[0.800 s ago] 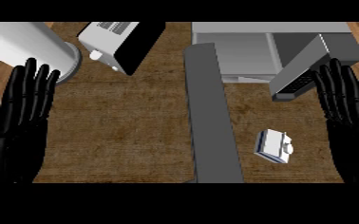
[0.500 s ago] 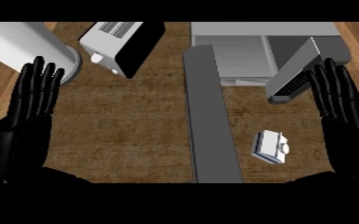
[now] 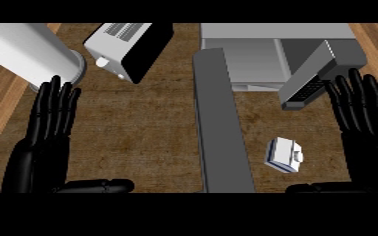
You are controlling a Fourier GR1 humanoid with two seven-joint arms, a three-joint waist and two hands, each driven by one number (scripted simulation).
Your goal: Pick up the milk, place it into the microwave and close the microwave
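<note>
No readable text or labels; milk (image 3: 284,155) carton seemingly blank

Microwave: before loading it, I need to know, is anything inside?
The microwave stands open; its visible pale floor shows nothing. The control panel covers its right part. The milk lies outside.

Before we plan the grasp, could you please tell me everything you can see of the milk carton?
The milk carton is small, white with blue along its left and lower sides and a pale cap-like detail on its upper face. It seems to lie on its side, tilted, on the brown counter, right of the grey strip and below the microwave's control panel. Neither hand touches it; the right hand is open further right.
</note>
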